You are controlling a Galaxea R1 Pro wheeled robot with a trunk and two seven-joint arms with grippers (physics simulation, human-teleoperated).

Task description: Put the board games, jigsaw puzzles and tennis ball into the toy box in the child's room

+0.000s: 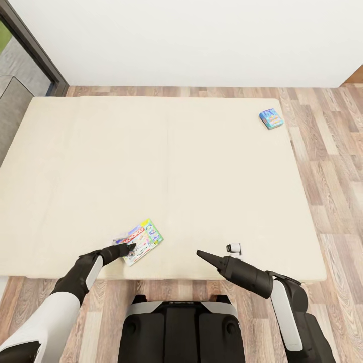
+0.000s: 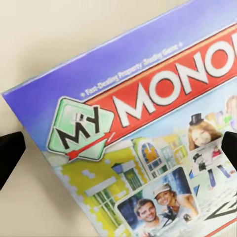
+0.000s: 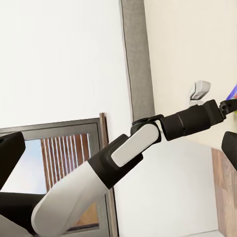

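A wide cream bed takes most of the head view, with a white wall along the top of the frame, wooden floor at the right side, and a dark window frame in the upper left corner.

Two board games lie on the bed, well apart from each other. The Monopoly board game lies flat in the lower middle of the frame, near the front edge of the bed. The small blue board game lies in the upper right of the frame, close to the right edge of the bed.

The left gripper is at the lower left corner of the Monopoly box, its tip over the lid. In the left wrist view the lid is very close, and the two dark fingertips stand at opposite edges of the picture, so the jaws are wide and hold nothing.

The right gripper is in the lower middle-right of the head view, above the front part of the bed, apart from both games. In the right wrist view its fingertips also stand far apart, so the jaws are wide and empty; between them the left arm is seen.
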